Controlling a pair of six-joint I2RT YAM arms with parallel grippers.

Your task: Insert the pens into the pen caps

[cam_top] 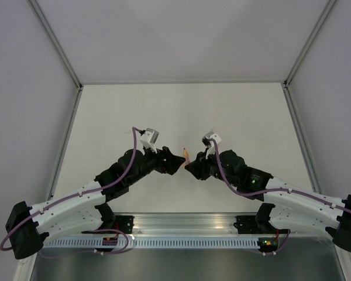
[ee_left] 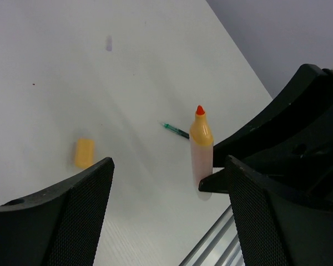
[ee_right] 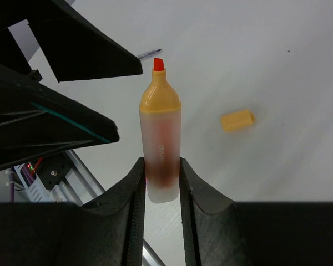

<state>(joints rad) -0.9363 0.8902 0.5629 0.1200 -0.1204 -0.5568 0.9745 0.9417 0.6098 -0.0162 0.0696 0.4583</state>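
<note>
My right gripper is shut on the orange-pink pen. It holds the pen by its lower barrel, with the bare red tip pointing away from the jaws. The pen also shows in the top view and in the left wrist view. Its orange cap lies loose on the table, also in the left wrist view. My left gripper is open and empty, close beside the held pen. The dark green pen lies flat behind it. The grey-white pen lies on the table, in the right wrist view.
The two grippers meet near the table's middle, left and right. An aluminium rail runs along the near edge. Grey walls enclose the white table on three sides.
</note>
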